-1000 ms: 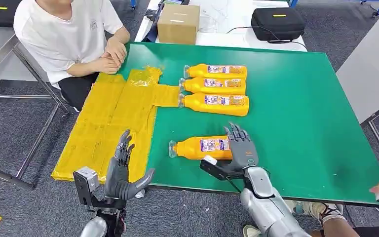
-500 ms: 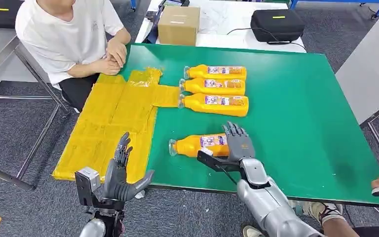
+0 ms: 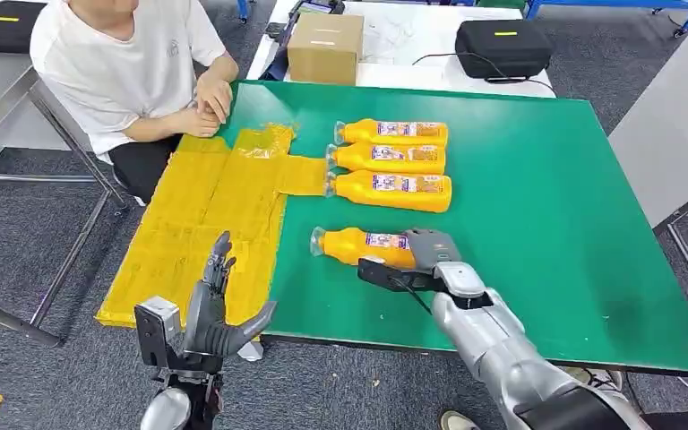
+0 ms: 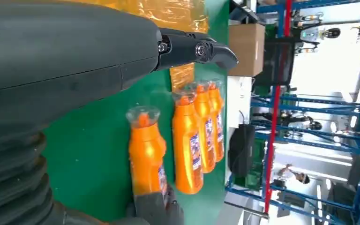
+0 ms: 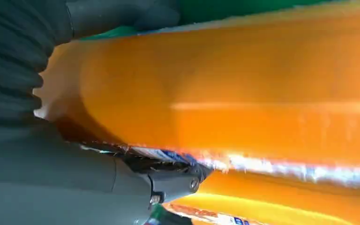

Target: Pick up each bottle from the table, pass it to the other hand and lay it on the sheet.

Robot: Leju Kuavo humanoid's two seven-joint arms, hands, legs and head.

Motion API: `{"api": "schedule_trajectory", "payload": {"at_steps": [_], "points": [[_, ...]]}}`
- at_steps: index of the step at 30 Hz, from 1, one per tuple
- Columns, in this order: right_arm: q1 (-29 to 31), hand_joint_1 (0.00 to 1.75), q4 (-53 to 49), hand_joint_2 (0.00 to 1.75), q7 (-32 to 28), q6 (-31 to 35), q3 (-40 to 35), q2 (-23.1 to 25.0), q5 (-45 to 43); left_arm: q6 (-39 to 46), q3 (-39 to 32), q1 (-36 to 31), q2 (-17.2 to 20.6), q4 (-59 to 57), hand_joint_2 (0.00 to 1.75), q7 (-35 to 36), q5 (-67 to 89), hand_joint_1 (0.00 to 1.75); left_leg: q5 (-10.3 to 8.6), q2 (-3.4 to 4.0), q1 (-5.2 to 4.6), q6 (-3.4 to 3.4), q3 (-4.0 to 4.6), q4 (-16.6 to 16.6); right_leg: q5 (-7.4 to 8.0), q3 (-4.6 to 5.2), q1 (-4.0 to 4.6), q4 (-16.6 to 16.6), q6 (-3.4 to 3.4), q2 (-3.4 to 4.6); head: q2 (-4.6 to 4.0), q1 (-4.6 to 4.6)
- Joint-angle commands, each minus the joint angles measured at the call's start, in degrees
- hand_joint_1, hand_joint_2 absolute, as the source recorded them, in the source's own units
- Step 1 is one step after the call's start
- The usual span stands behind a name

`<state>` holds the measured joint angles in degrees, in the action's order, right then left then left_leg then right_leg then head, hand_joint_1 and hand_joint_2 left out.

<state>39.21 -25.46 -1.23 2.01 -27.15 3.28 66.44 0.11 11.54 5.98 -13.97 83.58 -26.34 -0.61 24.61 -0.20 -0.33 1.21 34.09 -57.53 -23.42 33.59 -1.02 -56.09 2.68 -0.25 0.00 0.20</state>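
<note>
Right robot hand (image 3: 430, 249) now gripping bottle (image 3: 363, 245)

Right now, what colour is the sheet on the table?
Yellow. The sheet shows best in the head view.

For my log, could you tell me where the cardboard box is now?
In the head view, the cardboard box sits on the white table beyond the green table's far edge.

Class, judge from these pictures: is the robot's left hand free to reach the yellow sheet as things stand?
Probably yes. The left hand is open, holds nothing and hovers by the near edge of the yellow sheet, with nothing between them.
</note>
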Motion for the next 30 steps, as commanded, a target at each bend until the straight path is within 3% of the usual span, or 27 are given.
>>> {"api": "schedule_trajectory", "payload": {"at_steps": [1, 3, 4, 6, 7, 9, 14, 16, 19, 22, 30], "points": [[-5.0, 1.75, -1.3, 1.75, -15.3, 3.9, 8.5, 0.1, -15.0, -0.3, 0.2, -1.7, 0.8, -3.1, 1.75, -0.8, -2.1, 0.00, 0.00, -0.10, 0.08, -0.08, -0.16, 0.1, -0.02, -0.23, 0.08, 0.1, -0.09, -0.09, 0.00, 0.00], [-6.2, 1.75, -3.8, 1.75, -16.7, 4.3, 8.8, 0.7, -17.9, -0.5, 0.6, -1.4, 1.1, -3.1, 1.75, -0.5, -2.9, 0.00, 0.03, -0.05, 0.14, -0.14, -0.24, 0.1, -0.01, -0.29, 0.15, 0.2, -0.17, -0.05, 0.00, 0.00], [-8.9, 1.75, -9.5, 1.75, -20.9, 7.6, 10.3, 1.5, -23.4, -0.3, 1.2, -1.3, 1.3, -3.2, 1.75, -0.4, -3.4, 0.00, 0.05, 0.02, 0.10, -0.13, -0.25, 0.1, 0.00, -0.25, 0.11, 0.1, -0.15, -0.01, 0.00, -0.02], [-10.7, 1.75, -14.4, 1.75, -21.0, 9.7, 9.3, 2.1, -26.2, 0.4, 1.6, -0.9, 1.4, -3.2, 1.75, -0.7, -3.5, 0.00, 0.05, 0.07, 0.10, -0.13, -0.20, 0.1, 0.00, -0.17, 0.12, 0.1, -0.15, 0.01, 0.00, -0.04], [-13.8, 1.75, -21.4, 1.75, -24.2, 15.7, 10.2, 3.4, -30.3, 0.3, 1.9, -0.7, 1.3, -3.5, 1.75, -0.3, -4.5, 0.00, 0.05, 0.07, 0.07, -0.11, -0.17, 0.1, 0.00, -0.12, 0.08, 0.1, -0.12, 0.01, 0.00, -0.02], [-15.6, 1.75, -26.2, 1.75, -22.4, 15.9, 8.6, 3.3, -31.4, 0.4, 2.6, -0.5, 1.3, -3.9, 1.75, -0.3, -4.9, 0.00, 0.08, 0.06, 0.09, -0.12, -0.09, 0.1, -0.03, -0.07, 0.10, 0.0, -0.12, 0.03, 0.00, -0.02], [-18.6, 1.75, -33.6, 1.75, -27.0, 21.9, 7.7, 3.7, -36.0, -2.9, 4.3, -0.1, 1.2, -4.8, 1.75, 0.2, -10.8, 0.00, 0.07, 0.02, 0.07, -0.09, 0.25, 0.0, -0.04, 0.23, 0.07, 0.0, -0.06, 0.03, 0.00, 0.00], [-18.4, 1.75, -34.1, 1.75, -28.5, 21.0, 6.7, 4.0, -37.9, -8.8, 5.2, -0.2, 1.9, -5.1, 1.75, 2.0, -17.8, 0.00, 0.05, -0.02, 0.03, -0.08, 0.31, 0.0, -0.06, 0.27, 0.03, 0.0, -0.06, 0.00, 0.00, -0.02], [-17.4, 1.75, -32.1, 1.75, -29.1, 19.3, 5.7, 4.3, -39.1, -10.8, 5.4, -0.5, 2.4, -5.0, 1.75, 2.1, -20.3, 0.00, 0.14, 0.11, 0.10, -0.13, 0.30, 0.0, -0.08, 0.26, 0.10, 0.0, -0.12, 0.11, 0.00, -0.02], [-13.7, 1.75, -24.4, 1.75, -27.5, 12.7, 0.6, 4.7, -37.6, -9.8, 7.3, -1.5, 3.6, -4.6, 1.75, 3.0, -17.2, 0.00, 0.07, 0.11, 0.04, -0.12, 0.37, 0.0, -0.01, 0.34, 0.05, 0.0, -0.11, 0.12, 0.00, 0.00], [-10.8, 1.75, -17.6, 1.75, -28.6, 9.9, -5.2, 8.3, -34.5, -10.5, 6.9, -2.4, 2.8, -4.7, 1.75, 3.9, -18.4, 0.00, 0.07, 0.06, 0.10, -0.14, 0.28, 0.1, -0.04, 0.26, 0.10, 0.0, -0.13, 0.08, 0.00, -0.04]]}}
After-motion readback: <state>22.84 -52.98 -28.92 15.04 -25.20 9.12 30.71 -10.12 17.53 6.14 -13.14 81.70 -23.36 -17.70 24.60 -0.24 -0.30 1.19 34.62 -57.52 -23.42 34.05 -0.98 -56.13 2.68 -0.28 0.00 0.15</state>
